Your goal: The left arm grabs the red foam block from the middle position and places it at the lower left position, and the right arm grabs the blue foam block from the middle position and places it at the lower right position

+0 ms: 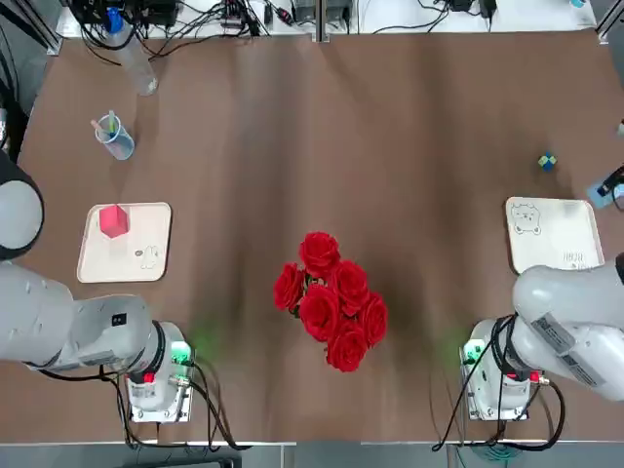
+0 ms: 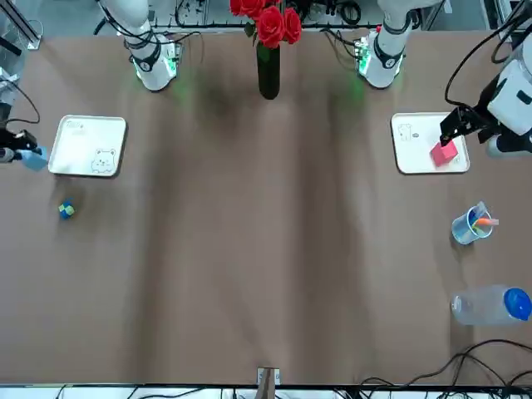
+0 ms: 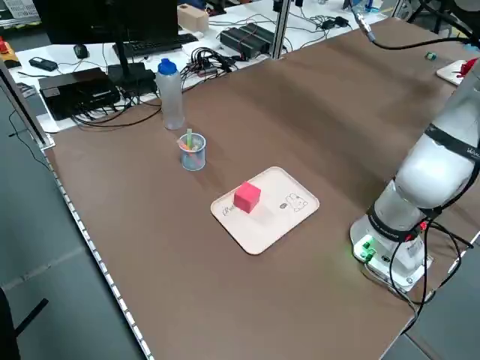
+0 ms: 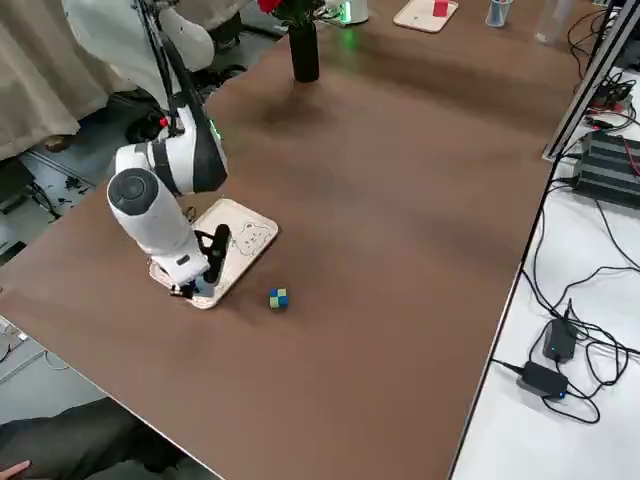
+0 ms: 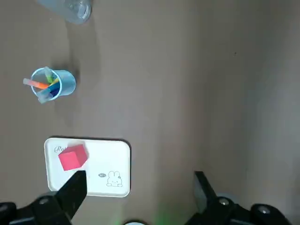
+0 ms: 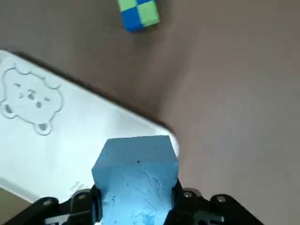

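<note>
Right tool (image 6: 136,206) pinches the blue foam block (image 6: 136,176) over a tray's (image 6: 70,136) corner; left tool (image 5: 138,192) spread

Left tool (image 5: 138,187) raised, fingers spread; right tool (image 6: 133,199) low, clamped, gripping.

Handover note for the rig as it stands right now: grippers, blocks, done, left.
Left gripper: open, empty, raised over the table near its tray.
Right gripper: shut on the blue foam block, at the outer corner of the right tray.
Red foam block: resting on the left tray, released. Left half done.
Left to do: right arm sets the blue block on its tray and lets go.
Nearby: a small blue-green cube just beyond the right tray.
</note>
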Action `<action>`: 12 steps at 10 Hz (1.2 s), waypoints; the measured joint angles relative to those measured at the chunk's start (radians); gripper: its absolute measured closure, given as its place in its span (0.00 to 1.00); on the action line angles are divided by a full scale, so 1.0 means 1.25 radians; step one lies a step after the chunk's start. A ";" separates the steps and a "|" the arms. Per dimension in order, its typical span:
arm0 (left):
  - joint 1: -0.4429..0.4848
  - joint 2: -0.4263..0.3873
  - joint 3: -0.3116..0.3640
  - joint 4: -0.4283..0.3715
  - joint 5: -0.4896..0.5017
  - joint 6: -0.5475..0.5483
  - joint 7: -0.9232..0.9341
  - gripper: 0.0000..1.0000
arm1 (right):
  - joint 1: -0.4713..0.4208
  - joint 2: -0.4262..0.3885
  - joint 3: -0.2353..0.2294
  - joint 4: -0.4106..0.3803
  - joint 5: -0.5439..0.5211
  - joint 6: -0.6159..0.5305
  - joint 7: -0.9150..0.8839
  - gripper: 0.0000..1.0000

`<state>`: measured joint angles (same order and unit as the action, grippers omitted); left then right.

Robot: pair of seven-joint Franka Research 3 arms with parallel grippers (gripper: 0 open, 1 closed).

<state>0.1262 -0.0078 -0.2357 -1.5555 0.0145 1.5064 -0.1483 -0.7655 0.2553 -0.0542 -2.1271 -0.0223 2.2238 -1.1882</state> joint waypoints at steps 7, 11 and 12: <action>-0.003 0.025 -0.004 -0.001 0.000 0.058 0.002 0.00 | 0.000 -0.094 0.001 -0.269 0.001 0.266 0.067 0.47; -0.004 0.019 -0.005 0.003 0.000 0.060 0.002 0.00 | 0.000 -0.094 0.002 -0.301 0.001 0.307 0.072 0.19; -0.002 0.019 -0.004 0.005 0.000 0.063 0.002 0.00 | 0.000 -0.094 0.002 -0.301 0.001 0.307 0.072 0.11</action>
<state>0.1231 0.0162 -0.2402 -1.5487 0.0144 1.5856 -0.1463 -0.7656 0.1384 -0.0519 -2.5039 -0.0206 2.6069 -1.0986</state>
